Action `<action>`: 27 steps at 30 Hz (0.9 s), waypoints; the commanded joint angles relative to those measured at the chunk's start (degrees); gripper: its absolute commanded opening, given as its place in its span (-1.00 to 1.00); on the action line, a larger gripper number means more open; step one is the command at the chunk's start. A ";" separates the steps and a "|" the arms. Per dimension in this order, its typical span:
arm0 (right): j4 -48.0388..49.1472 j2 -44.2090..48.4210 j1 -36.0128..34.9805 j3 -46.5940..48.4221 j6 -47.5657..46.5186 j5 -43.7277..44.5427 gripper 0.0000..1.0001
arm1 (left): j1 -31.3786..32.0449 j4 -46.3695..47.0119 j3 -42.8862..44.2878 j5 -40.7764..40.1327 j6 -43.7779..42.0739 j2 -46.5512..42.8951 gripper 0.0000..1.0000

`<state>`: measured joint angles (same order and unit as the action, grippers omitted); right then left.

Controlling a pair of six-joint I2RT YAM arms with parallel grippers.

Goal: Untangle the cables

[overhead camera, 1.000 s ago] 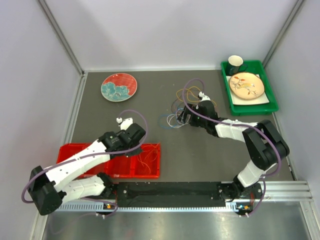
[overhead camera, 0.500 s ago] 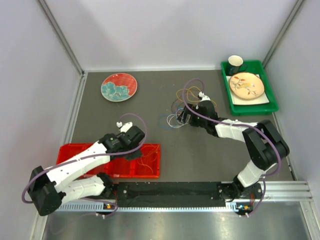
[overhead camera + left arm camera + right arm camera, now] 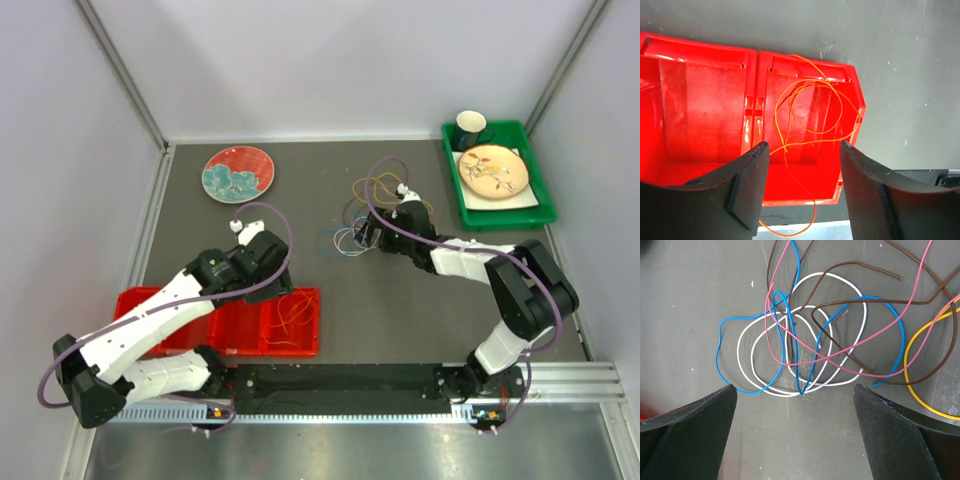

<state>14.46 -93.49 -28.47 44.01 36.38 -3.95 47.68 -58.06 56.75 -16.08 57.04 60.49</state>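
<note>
the left gripper [image 3: 802, 167] hangs over the red bin [image 3: 805, 60] with its fingers apart and empty. the orange cable [image 3: 810, 112] lies loose in the bin's right compartment, one loop spilling over the near rim, which looks like a sorted piece parked away from the rest. the right gripper [image 3: 795, 397] hovers low over the tangle at mid table [image 3: 400, 310], spread wide and gripping nothing. it sits above the white cable [image 3: 790, 390], where the blue cable [image 3: 720, 355], pink cable [image 3: 840, 352] and brown cable [image 3: 850, 264] cross. the yellow cable [image 3: 907, 365] sits at the edge. bare table left of the blue loop gives room to drag a strand out
</note>
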 commanded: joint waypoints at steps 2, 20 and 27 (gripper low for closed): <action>2.33 1.73 -1.24 1.52 -1.75 0.60 0.98 | 0.13 -3.20 4.33 -3.43 -2.45 1.65 0.31; 0.84 4.81 -3.70 1.34 -3.86 5.44 0.98 | 1.71 11.20 -12.01 8.86 1.59 -0.28 -0.41; -0.22 2.70 -3.70 2.75 -3.77 5.88 0.97 | 1.71 19.72 -17.46 12.03 1.94 2.96 -0.48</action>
<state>13.82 -89.30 -31.42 43.97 33.06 0.89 49.19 -46.94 41.56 -6.72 58.04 61.58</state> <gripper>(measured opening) 0.987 0.267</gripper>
